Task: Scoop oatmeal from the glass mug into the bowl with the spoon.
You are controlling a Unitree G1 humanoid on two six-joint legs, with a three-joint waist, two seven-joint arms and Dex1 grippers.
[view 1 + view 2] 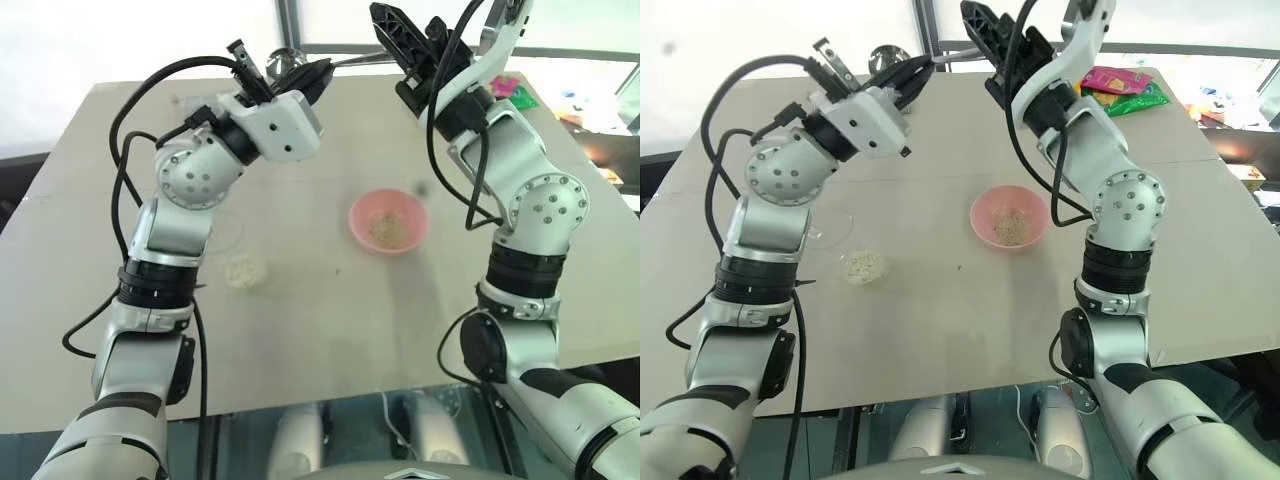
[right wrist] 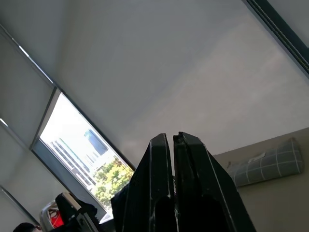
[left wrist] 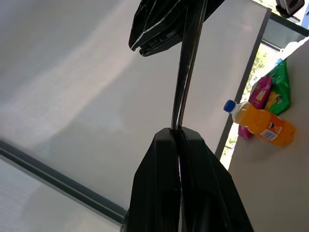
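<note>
Now you have both arms raised high over the far side of the counter. Your left gripper has its jaws pressed together on the spoon, pinching the thin handle, which runs up and away from the fingertips; the oval end shows near the counter's far edge, beside the left gripper. Your right gripper is lifted beside it, jaws pressed together on nothing, its tip close to the spoon's handle in the left wrist view but not gripping it.

Down on the counter the bowl sits near the middle, with a small heap of oatmeal inside it. The mug stands well to the left of the bowl, partly hidden behind your left arm. Inside it a patch of oats lies at the bottom.

At the far right corner sit snack packets, and the left wrist view shows an orange bottle standing next to them.
</note>
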